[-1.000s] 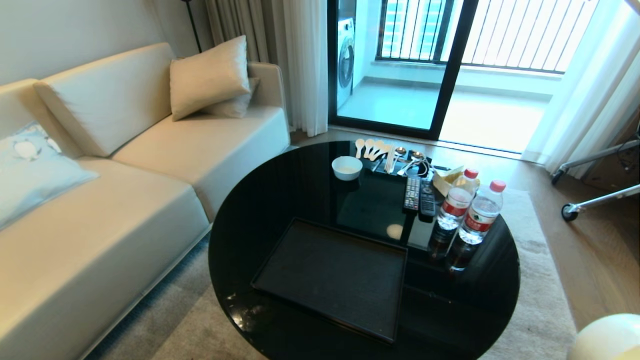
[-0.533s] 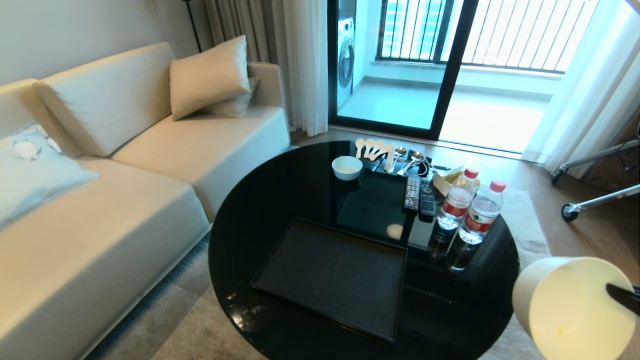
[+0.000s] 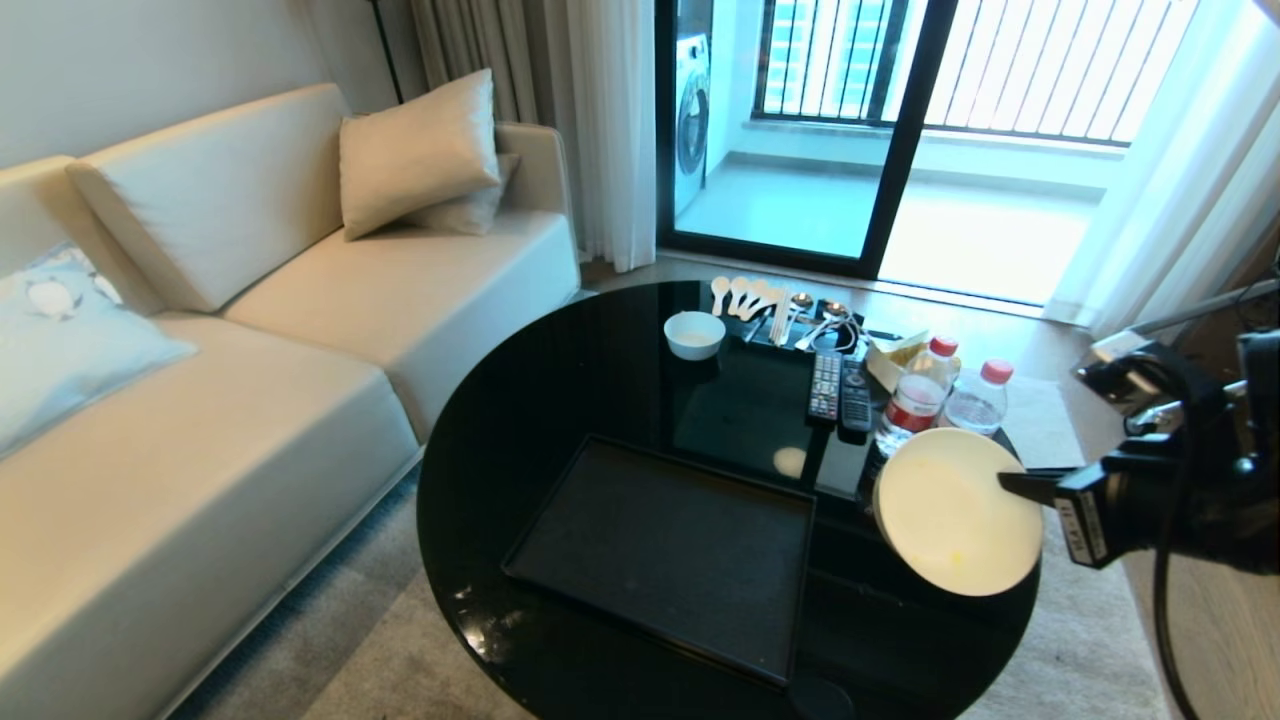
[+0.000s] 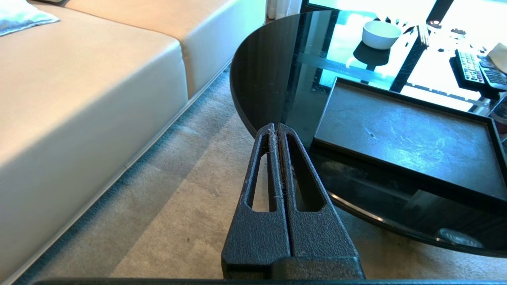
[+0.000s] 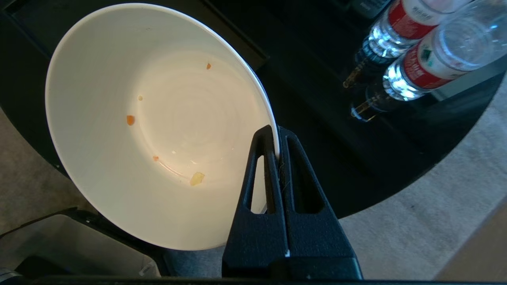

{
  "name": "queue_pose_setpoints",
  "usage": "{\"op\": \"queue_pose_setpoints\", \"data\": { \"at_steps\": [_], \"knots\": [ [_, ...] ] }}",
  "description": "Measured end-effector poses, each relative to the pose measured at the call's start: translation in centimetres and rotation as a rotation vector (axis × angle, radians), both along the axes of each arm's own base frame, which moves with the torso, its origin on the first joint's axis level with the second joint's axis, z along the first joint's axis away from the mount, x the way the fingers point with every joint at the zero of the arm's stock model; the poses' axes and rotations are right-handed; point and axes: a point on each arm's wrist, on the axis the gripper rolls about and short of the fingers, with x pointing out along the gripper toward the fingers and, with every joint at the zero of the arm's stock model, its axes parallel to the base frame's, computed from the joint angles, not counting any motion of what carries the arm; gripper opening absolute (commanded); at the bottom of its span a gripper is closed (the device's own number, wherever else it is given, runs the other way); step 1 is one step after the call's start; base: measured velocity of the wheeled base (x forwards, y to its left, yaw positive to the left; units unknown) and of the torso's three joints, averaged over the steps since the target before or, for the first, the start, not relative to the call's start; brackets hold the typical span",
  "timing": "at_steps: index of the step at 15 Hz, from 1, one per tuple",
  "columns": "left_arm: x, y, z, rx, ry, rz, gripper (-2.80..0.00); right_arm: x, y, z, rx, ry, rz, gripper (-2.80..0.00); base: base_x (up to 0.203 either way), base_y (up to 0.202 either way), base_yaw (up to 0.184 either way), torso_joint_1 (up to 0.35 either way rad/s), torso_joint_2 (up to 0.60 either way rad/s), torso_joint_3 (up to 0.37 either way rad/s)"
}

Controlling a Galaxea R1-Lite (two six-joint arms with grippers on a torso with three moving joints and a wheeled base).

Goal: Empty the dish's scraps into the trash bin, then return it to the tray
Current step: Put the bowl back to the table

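At the right of the head view, the right gripper [image 3: 1010, 483] pinches the dish [image 3: 955, 512] by its rim (wall between both fingers), right of the tray [image 3: 660, 555]. Left gripper [image 4: 276, 128] closed, empty.

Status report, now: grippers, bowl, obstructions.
Right gripper shut on bowl rim, over table edge. Left gripper shut, parked. Tray bare; water bottles behind bowl.

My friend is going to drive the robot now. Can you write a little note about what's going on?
Right gripper: shut on the bowl's rim, holding it tilted above the table's right edge.
Left gripper: shut, empty, parked beside the table.
Bowl: nearly empty, only a few crumbs stuck inside.
Tray: empty.
Bin: not in view.
Left: set the bowl on the tray.
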Motion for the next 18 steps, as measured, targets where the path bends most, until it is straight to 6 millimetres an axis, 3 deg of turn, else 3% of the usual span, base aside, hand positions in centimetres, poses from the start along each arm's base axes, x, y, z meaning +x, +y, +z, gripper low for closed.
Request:
{"op": "queue_pose_setpoints", "data": {
  "at_steps": [5, 11, 18],
  "knots": [
    [0.0, 0.0, 0.0, 0.0, 0.0, 0.0, -2.8, 6.2, 5.2, -2.5, 0.041, 0.146, -0.063, -2.8, 0.0, 0.0, 0.0, 0.0, 0.0, 0.0],
    [0.0, 0.0, 0.0, 0.0, 0.0, 0.0, -2.8, 9.6, 12.2, -7.6, 0.075, 0.318, -0.167, -2.8, 0.0, 0.0, 0.0, 0.0, 0.0, 0.0],
    [0.0, 0.0, 0.0, 0.0, 0.0, 0.0, -2.8, 12.7, 14.4, -12.7, 0.089, 0.405, -0.267, -2.8, 0.0, 0.0, 0.0, 0.0, 0.0, 0.0]
  ]
}}
